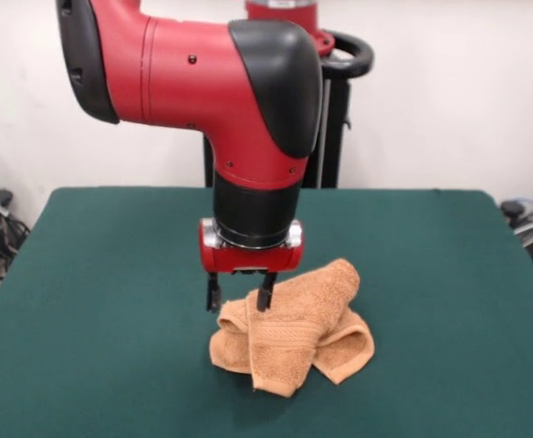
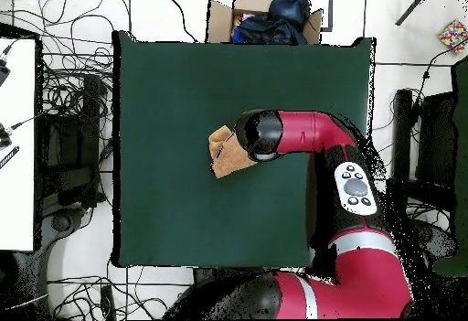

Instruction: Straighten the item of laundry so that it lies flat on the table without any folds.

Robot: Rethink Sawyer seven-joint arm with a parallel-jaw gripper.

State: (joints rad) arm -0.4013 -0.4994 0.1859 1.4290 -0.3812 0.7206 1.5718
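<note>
The item of laundry, an orange-tan terry washcloth, lies bunched and folded over itself in a heap near the middle of the green table. My gripper hangs straight down at the heap's upper left edge, open. One finger is above the cloth and the other is over bare felt just beside it. From above, the arm's head covers the gripper and part of the washcloth, which sticks out to its left on the table.
A cardboard box holding dark blue cloth sits just past the table's top edge in the overhead view. Cables cover the floor at the left, beside a white surface. Green felt spreads widely around the heap.
</note>
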